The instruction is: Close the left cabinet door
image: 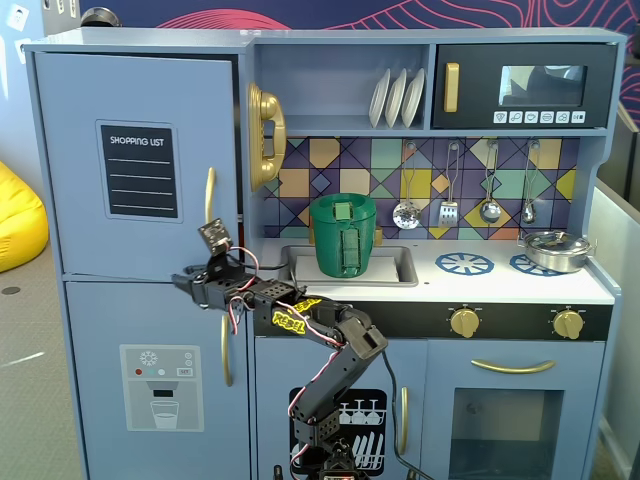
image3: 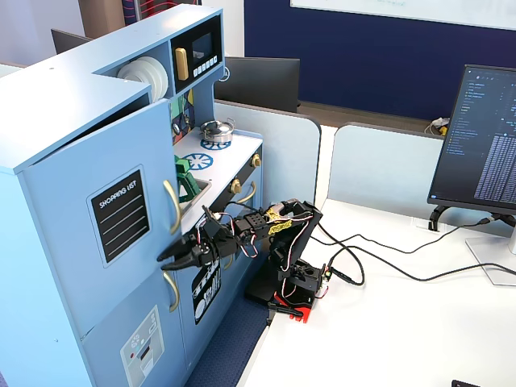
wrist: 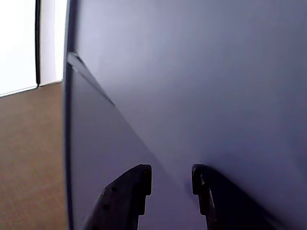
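Observation:
The left cabinet door [image: 130, 100] is a light-blue panel with a black "SHOPPING LIST" label and a curved gold handle [image: 209, 195]. In a fixed view [image3: 81, 185] it stands slightly ajar, with a dark gap at its handle side. My gripper [image: 185, 282] is at the door's lower edge, by the seam above the lower door, just below the gold handle [image3: 172, 205]. It also shows in another fixed view [image3: 165, 260]. In the wrist view the gripper [wrist: 171, 175] is open and empty, its black fingertips [wrist: 139, 179] close to the blue cabinet front [wrist: 192, 72]. Whether they touch it I cannot tell.
The lower blue door with the dispenser graphic [image: 160, 385] is under the gripper. A gold phone [image: 265, 135], a green pot [image: 343, 235] in the sink and the microwave [image: 525, 85] are to the right. The arm's base [image3: 294, 282], cables and a monitor [image3: 484, 137] stand on the white desk.

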Available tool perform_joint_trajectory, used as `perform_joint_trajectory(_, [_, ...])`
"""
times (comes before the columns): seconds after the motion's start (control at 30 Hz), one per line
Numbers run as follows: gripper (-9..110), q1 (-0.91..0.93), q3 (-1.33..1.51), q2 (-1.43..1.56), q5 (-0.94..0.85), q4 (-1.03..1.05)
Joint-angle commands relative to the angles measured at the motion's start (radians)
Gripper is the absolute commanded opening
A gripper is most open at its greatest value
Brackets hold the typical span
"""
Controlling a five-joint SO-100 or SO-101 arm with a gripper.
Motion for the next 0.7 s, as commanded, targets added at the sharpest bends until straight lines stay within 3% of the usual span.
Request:
perform_joint_trajectory(0.0, [0,0.064,-0.02,0.005,0.005,-0.066])
perform_joint_trajectory(0.67, [0,0.195,-0.031,-0.064,0.003,-0.155])
